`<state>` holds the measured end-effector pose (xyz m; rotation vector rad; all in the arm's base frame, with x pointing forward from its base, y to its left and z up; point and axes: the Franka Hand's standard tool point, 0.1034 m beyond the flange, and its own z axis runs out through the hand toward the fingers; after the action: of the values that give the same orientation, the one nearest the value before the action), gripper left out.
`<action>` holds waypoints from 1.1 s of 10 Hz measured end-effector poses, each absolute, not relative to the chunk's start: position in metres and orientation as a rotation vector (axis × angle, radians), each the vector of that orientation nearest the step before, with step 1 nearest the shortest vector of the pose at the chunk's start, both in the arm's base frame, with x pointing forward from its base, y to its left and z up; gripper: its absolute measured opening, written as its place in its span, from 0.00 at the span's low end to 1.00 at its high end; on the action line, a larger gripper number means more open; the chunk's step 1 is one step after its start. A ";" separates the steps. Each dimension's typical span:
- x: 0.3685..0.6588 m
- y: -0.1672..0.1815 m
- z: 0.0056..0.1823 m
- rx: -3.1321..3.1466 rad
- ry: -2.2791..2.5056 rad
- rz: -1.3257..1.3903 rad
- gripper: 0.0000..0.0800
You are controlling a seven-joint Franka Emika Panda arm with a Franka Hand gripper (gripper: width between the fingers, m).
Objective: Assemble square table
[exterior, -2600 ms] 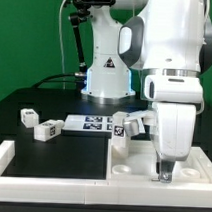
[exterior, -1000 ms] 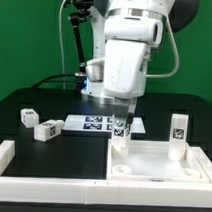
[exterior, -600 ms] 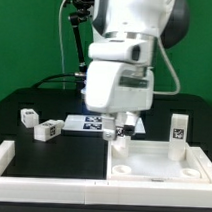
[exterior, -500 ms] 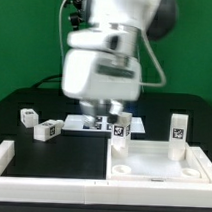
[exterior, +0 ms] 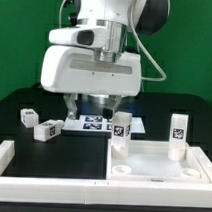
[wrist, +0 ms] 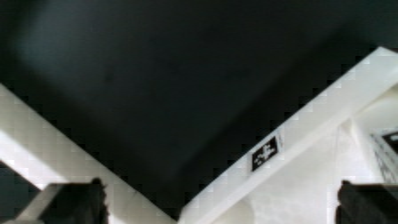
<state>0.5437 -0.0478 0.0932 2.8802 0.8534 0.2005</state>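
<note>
The white square tabletop (exterior: pixel 156 164) lies hollow side up at the exterior view's lower right. Two white tagged legs stand upright in its far corners, one on the left (exterior: pixel 121 131) and one on the right (exterior: pixel 178 133). Two more legs (exterior: pixel 30 117) (exterior: pixel 49 131) lie loose on the black table at the left. My gripper (exterior: pixel 92 109) hangs above the table, left of the tabletop, near the marker board (exterior: pixel 91 121). In the wrist view my gripper (wrist: pixel 217 203) is open wide and empty, with its dark fingertips (wrist: pixel 71 203) far apart.
Long low white rails run along the front (exterior: pixel 51 170) and the left (exterior: pixel 2 156) of the table. The wrist view shows white bars meeting in a corner (wrist: pixel 178 200), one bearing a small tag (wrist: pixel 267 152), over black table.
The arm has swung from over the tabletop's right side to the exterior view's left. The right upright leg, hidden behind the arm before, now stands free.
</note>
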 end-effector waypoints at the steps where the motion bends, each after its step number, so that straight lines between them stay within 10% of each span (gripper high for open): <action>1: 0.544 -0.049 0.094 2.894 0.818 0.204 0.81; 6: 0.500 -0.140 0.107 3.054 0.070 0.257 0.81; 11: 0.496 -0.140 0.101 3.069 -0.394 0.265 0.81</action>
<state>0.4962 -0.1404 0.1012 3.0690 -0.3935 0.2647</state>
